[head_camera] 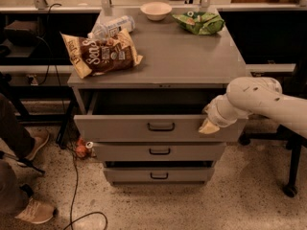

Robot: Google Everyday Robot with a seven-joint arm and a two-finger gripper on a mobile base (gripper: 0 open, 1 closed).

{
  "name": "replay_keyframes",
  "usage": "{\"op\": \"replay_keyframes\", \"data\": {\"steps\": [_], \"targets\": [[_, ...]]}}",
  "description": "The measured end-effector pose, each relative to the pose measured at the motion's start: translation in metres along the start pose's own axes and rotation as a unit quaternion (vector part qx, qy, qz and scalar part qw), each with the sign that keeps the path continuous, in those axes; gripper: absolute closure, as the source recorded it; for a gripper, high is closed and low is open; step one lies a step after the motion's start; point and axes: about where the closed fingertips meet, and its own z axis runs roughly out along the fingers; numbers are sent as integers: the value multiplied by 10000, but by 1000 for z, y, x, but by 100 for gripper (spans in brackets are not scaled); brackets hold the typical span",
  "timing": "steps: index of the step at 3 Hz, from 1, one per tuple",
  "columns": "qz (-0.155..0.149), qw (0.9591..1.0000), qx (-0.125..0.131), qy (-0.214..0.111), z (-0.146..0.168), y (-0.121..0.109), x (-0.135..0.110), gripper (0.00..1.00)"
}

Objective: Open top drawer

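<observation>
The top drawer [120, 127] is the widest grey metal drawer, pulled out from under the cabinet top, with a dark gap showing behind its front. Its small black bar handle [161, 126] sits centred on the front. My gripper [209, 124] is at the right end of the drawer front, at its upper edge, well right of the handle. The white arm comes in from the right.
Two narrower grey drawers [159, 152] [158, 176] sit shut below. On the cabinet top lie a brown snack bag [100, 52], a plastic bottle [111, 27], a white bowl [156, 10] and a green bag [198, 22]. A person's shoes [36, 211] and cables are at the left.
</observation>
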Motion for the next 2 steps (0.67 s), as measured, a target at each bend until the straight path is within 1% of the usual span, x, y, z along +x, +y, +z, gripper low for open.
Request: {"op": "replay_keyframes", "data": {"steps": [1, 2], "targets": [[0, 10000, 0, 0, 0, 0, 0, 100], [1, 10000, -36, 33, -2, 5, 1, 100]]}}
